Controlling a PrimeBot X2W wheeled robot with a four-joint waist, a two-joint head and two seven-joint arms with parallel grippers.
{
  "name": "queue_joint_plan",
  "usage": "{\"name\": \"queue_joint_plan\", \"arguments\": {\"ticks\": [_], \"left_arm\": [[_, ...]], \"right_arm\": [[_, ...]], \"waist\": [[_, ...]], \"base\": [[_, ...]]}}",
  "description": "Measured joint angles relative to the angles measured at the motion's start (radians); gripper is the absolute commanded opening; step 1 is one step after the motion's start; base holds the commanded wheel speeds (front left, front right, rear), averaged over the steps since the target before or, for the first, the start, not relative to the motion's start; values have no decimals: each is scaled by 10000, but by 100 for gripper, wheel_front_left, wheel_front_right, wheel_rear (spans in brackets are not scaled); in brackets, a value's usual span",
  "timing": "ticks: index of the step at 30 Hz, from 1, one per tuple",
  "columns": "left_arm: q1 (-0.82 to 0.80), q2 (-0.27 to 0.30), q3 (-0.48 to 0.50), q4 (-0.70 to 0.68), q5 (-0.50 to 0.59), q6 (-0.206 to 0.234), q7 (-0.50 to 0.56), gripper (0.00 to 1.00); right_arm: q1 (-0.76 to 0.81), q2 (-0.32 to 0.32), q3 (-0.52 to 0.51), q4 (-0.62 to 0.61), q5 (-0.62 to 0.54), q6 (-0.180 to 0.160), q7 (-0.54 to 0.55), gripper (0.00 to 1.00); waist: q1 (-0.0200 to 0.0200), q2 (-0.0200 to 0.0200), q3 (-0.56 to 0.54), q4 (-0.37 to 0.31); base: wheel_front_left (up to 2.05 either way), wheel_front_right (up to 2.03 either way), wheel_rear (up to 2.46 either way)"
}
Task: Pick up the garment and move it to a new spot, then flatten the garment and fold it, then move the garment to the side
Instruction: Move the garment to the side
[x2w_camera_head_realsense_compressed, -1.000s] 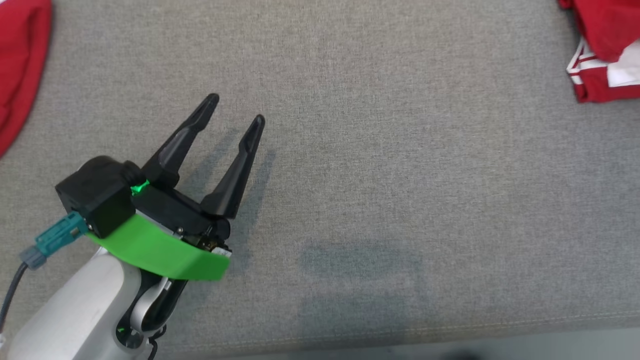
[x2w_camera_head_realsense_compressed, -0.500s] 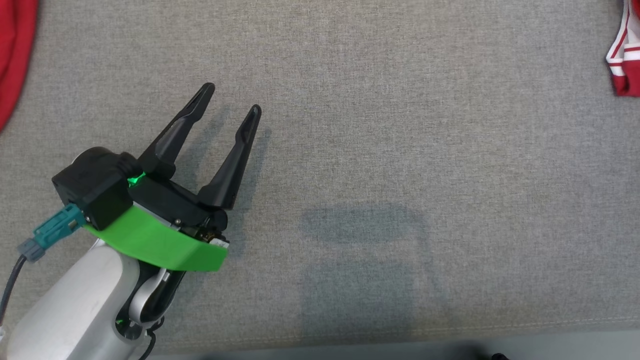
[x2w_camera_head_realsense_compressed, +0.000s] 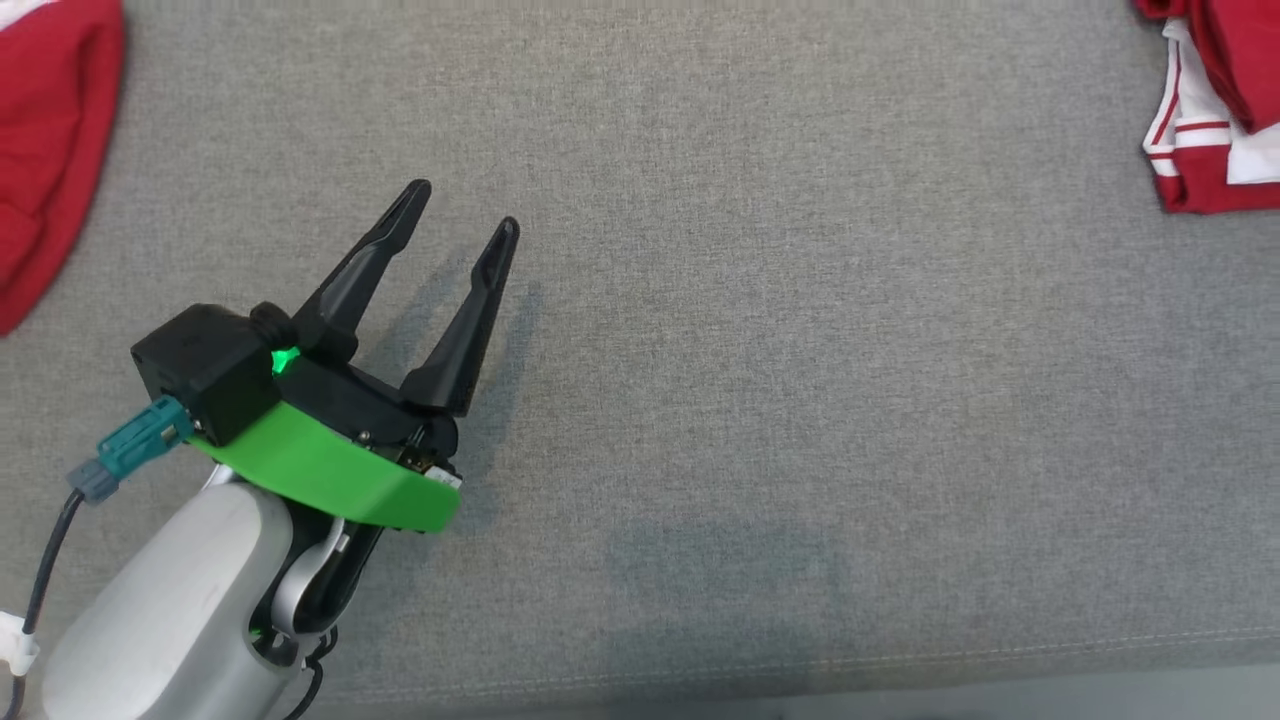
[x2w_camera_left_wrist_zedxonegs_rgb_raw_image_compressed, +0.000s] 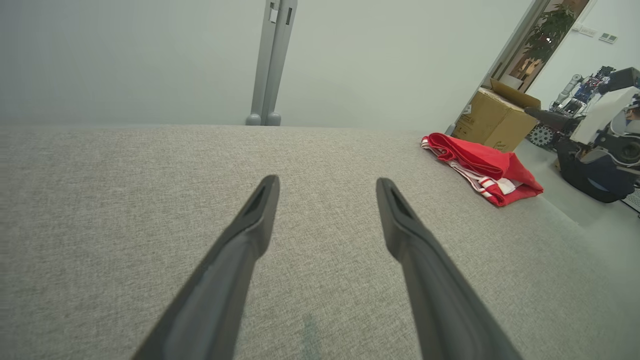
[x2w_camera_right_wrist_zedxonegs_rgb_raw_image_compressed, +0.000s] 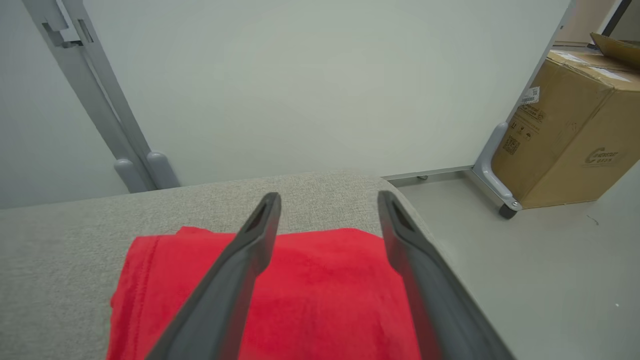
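A red garment with white stripes (x2w_camera_head_realsense_compressed: 1215, 120) lies folded at the far right edge of the grey fabric surface (x2w_camera_head_realsense_compressed: 800, 300); it also appears in the left wrist view (x2w_camera_left_wrist_zedxonegs_rgb_raw_image_compressed: 482, 167). Another red cloth (x2w_camera_head_realsense_compressed: 50, 150) lies at the far left edge. My left gripper (x2w_camera_head_realsense_compressed: 464, 205) hovers open over bare grey fabric at the lower left, its fingers (x2w_camera_left_wrist_zedxonegs_rgb_raw_image_compressed: 327, 181) apart with nothing between them. My right gripper (x2w_camera_right_wrist_zedxonegs_rgb_raw_image_compressed: 328, 196) is open just above a flat red garment (x2w_camera_right_wrist_zedxonegs_rgb_raw_image_compressed: 310, 295) near the surface's corner. Whether its fingers touch the cloth I cannot tell.
The surface's front edge (x2w_camera_head_realsense_compressed: 900, 665) runs along the bottom of the head view. A cardboard box (x2w_camera_right_wrist_zedxonegs_rgb_raw_image_compressed: 565, 135) stands on the floor past the right corner, near a grey partition foot (x2w_camera_right_wrist_zedxonegs_rgb_raw_image_compressed: 492, 175). Another robot (x2w_camera_left_wrist_zedxonegs_rgb_raw_image_compressed: 600, 145) stands further right.
The head camera has swayed, so both red cloths slid out and back at the picture's edges. My left gripper stays open in about the same place.
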Motion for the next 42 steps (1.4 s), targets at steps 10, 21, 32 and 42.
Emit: {"name": "queue_joint_plan", "arguments": {"ticks": [10, 21, 32, 42], "left_arm": [[460, -295, 391, 734, -44, 27, -54, 100], [1238, -593, 688, 1379, -123, 201, -84, 100], [2301, -706, 993, 1862, -127, 412, -84, 100], [3260, -694, 1747, 1778, 280, 640, -84, 100]], "right_arm": [[-23, 422, 155, -1202, -535, 307, -90, 100], [1235, 1248, 121, -2660, -738, 339, -111, 100], [4041, 2383, -364, -3954, -798, 38, -111, 100], [6218, 3256, -608, -5369, -1404, -410, -111, 100]], "waist": [[0, 0, -1214, 32], [0, 0, -2506, 351], [-1, 0, -3948, 920], [-1, 0, -5088, 1390]], "base": [[0, 0, 0], [0, 0, 0], [0, 0, 0], [0, 0, 0]]}}
